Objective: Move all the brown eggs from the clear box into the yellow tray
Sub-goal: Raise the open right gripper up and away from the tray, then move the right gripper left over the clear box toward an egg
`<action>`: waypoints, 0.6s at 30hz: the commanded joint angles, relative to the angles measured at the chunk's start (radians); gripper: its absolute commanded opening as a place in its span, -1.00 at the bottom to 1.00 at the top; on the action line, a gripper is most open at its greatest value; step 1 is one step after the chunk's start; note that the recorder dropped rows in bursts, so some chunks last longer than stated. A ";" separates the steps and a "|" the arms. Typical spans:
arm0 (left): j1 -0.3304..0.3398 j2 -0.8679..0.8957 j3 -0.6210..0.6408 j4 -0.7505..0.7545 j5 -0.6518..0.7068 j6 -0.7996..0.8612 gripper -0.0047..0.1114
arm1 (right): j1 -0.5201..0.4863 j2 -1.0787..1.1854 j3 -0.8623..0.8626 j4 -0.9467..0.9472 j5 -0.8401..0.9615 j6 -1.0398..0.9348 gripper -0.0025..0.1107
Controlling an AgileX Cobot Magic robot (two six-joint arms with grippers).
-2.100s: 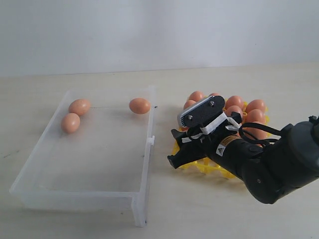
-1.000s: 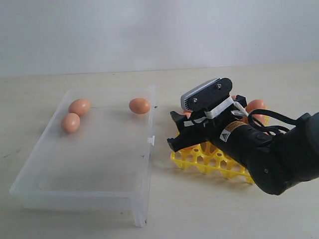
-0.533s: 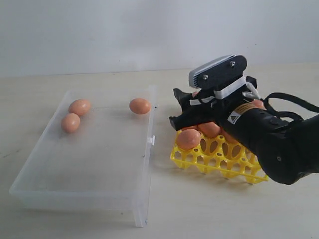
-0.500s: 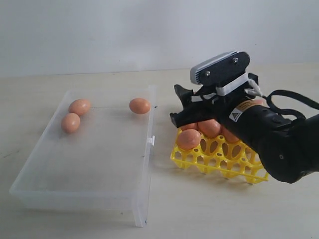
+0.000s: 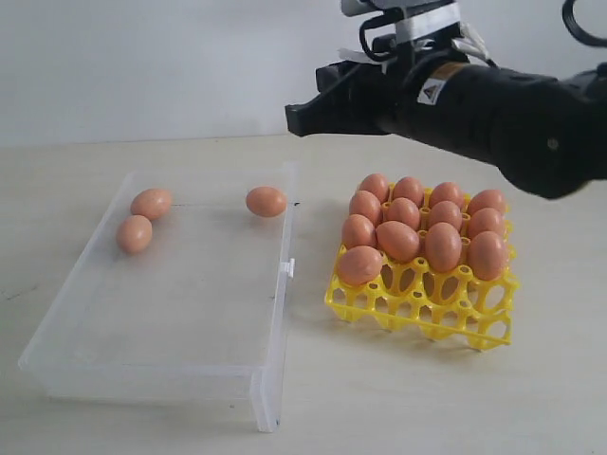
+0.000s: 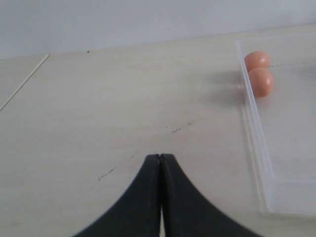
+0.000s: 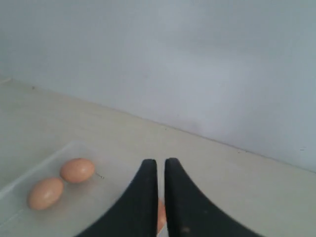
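A pale table [image 5: 379, 398] under a plain white wall [image 5: 142, 66], and we have a change. Half a second back, the right gripper [image 5: 296, 117] sat low over the near left corner of the yellow tray [image 5: 417, 318]. Now it is up high, above and behind the tray. Its jaws, apart then, are drawn almost together with nothing between them, and the right wrist view shows only a thin slit. The front egg [image 5: 359, 265] it hovered over sits free in the front left cup. With the right arm [image 5: 503, 104] lifted off, we can count thirteen brown eggs [image 5: 397, 241] in the tray: three full rows plus that one. Over in the clear box [image 5: 171, 313] nothing has shifted. Three remain at the far end, two touching by the left wall and one alone in the far right corner. The box's right wall, with its latch tab [image 5: 288, 268], stands between them and the tray just beside it. The left gripper [image 6: 160, 158] is pressed tight together, empty, over bare table outside the box, well away from the touching pair.
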 commanded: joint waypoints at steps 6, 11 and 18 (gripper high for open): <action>-0.006 -0.006 -0.004 -0.002 -0.006 0.000 -0.92 | 0.018 0.100 -0.228 -0.061 0.313 0.008 -0.96; -0.006 -0.006 -0.004 -0.002 -0.006 0.000 -0.92 | 0.078 0.193 -0.347 -0.061 0.468 -0.003 -0.96; -0.006 -0.006 -0.004 -0.002 -0.006 0.000 -0.92 | 0.207 0.412 -0.676 0.048 0.728 -0.131 -0.96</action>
